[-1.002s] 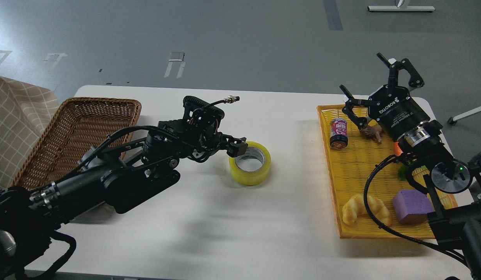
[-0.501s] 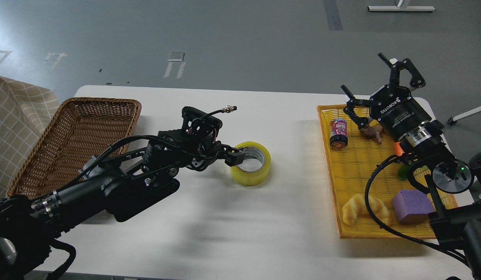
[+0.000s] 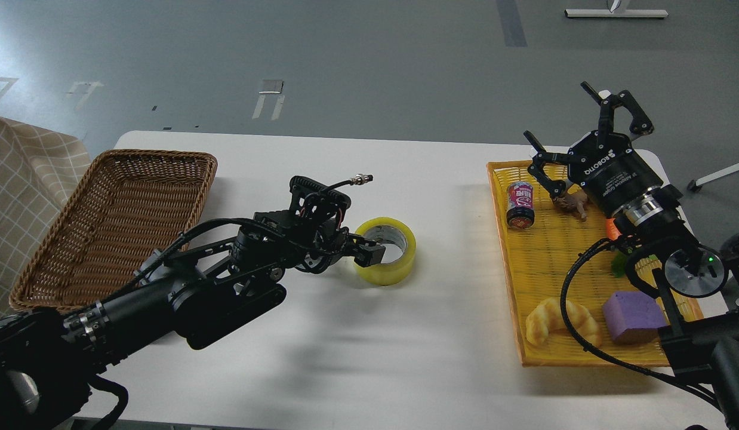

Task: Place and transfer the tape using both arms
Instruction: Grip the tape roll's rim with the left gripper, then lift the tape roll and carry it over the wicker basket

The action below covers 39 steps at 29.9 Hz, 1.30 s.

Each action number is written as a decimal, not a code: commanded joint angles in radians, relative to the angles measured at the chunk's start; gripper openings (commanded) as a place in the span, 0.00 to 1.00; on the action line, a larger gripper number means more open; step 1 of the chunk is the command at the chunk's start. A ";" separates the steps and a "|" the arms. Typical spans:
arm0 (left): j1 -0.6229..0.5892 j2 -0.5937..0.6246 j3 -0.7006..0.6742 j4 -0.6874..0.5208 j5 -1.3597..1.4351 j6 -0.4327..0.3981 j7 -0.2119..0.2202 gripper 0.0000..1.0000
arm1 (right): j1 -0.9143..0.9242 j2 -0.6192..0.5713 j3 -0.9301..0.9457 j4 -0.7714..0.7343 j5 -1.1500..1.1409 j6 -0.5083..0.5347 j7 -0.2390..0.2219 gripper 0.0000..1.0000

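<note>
The yellow tape (image 3: 396,258) lies flat on the white table (image 3: 405,358), a little left of centre, with its grey-white core facing up. My left gripper (image 3: 365,253) reaches in from the left at the roll's near-left rim. One black fingertip (image 3: 371,255) sits down inside the core; the other finger is hidden behind the arm, so I cannot tell its grip. My right gripper (image 3: 569,140) is open and empty, with fingers spread, held above the far end of the yellow tray (image 3: 542,263), well to the right of the tape.
A brown wicker basket (image 3: 116,221) stands at the table's left, with a checked cloth (image 3: 23,173) beyond it. The tray holds a small can (image 3: 520,205), a brown toy (image 3: 569,204), a croissant (image 3: 557,322) and a purple block (image 3: 633,316).
My left gripper has moved right and down, and its fingertip has dropped from above the tape's rim into the core. The tape and the right arm have stayed in place.
</note>
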 commanded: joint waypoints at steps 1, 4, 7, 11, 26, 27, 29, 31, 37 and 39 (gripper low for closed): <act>-0.001 -0.002 -0.002 0.007 -0.001 0.000 -0.001 0.95 | 0.000 0.000 0.000 0.000 0.000 0.000 0.000 1.00; 0.002 -0.002 -0.001 0.007 -0.001 0.000 -0.004 0.85 | 0.000 0.000 0.000 0.000 0.000 0.000 0.000 1.00; 0.005 -0.002 0.000 0.014 -0.001 0.000 -0.017 0.71 | -0.003 0.001 0.000 0.000 0.000 0.000 0.000 1.00; 0.006 0.000 0.000 0.022 -0.003 0.000 -0.040 0.56 | -0.005 0.000 0.000 0.002 0.000 0.000 0.000 1.00; 0.008 0.004 -0.003 0.074 0.040 0.000 -0.190 0.00 | -0.014 0.001 0.008 0.002 0.002 0.000 0.001 1.00; 0.008 0.007 -0.003 0.073 0.041 0.000 -0.190 0.00 | -0.014 0.001 0.008 0.003 0.002 0.000 0.001 1.00; 0.002 0.012 -0.008 0.073 0.041 0.000 -0.187 0.00 | -0.014 0.001 0.008 0.005 0.002 0.000 0.000 1.00; -0.010 0.021 -0.017 0.068 0.040 0.000 -0.187 0.00 | -0.014 0.003 0.008 0.005 0.003 0.000 0.001 1.00; -0.084 0.101 -0.021 0.045 -0.001 0.000 -0.188 0.00 | -0.014 0.004 0.008 0.005 0.003 0.000 0.001 1.00; -0.115 0.139 -0.021 0.030 -0.043 0.000 -0.188 0.00 | -0.014 0.006 0.008 0.005 0.003 0.000 0.001 1.00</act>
